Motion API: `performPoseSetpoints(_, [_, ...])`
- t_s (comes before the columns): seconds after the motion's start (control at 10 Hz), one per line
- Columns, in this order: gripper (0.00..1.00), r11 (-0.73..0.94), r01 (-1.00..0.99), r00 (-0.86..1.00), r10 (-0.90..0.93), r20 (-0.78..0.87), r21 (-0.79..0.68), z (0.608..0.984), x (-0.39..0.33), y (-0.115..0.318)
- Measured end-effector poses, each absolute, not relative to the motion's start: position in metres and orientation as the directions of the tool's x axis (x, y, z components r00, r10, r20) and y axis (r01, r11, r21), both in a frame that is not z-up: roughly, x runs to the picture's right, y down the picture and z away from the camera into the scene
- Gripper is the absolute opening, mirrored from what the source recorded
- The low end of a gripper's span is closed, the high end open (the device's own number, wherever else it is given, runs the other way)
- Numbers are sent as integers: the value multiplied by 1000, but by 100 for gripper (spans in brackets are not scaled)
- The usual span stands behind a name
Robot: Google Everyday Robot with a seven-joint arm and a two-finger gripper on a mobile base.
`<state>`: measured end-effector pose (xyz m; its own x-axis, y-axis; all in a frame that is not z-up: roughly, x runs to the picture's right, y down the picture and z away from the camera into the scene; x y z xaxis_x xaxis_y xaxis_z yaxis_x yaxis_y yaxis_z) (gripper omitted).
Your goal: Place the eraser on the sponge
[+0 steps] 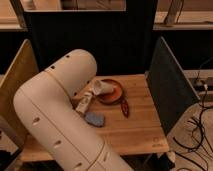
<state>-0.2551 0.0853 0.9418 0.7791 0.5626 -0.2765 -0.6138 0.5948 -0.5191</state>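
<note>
- Dark-red and oblong, a small thing that is not the eraser (pixel 124 107) is lying flat on the counter (pixel 141 131), off to the right of my pincer (pixel 84 103) and just beside the rim of a reddish plate (pixel 118 93). I am not certain of its identity.
- I am expecting the eraser to be light, firm with a little give, grippy rather than slippery, and not fragile.
- I am reckoning the best hold to be across its narrow width at the middle of its length, so it is not swinging or tipping in the grip.
- The blue-grey sponge (pixel 94 118) is lying to the right of my pincer, and well apart from the dark-red thing. I am seeing nothing resting on its top.
- Being soft, the sponge is likely to be sinking and rocking under anything set on it, so its centre is looking safer than its edge.
- My pincer is hanging low over the counter, hidden behind my arm, to the left of the sponge and the plate, with a pale tipped cup (pixel 102 87) on the plate.
- It is partly open and closing, but I cannot tell whether it is touching or carrying anything.
</note>
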Motion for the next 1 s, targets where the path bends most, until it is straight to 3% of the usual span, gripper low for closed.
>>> performPoseSetpoints(0.1, [6,593,-623,772,570,-280,-511,942,-252,81])
performPoseSetpoints(0.2, [1,591,-637,761,584,-282,-495,943,-246,73])
performPoseSetpoints(1.0, [0,546,-785,601,785,-150,-291,914,-183,-96])
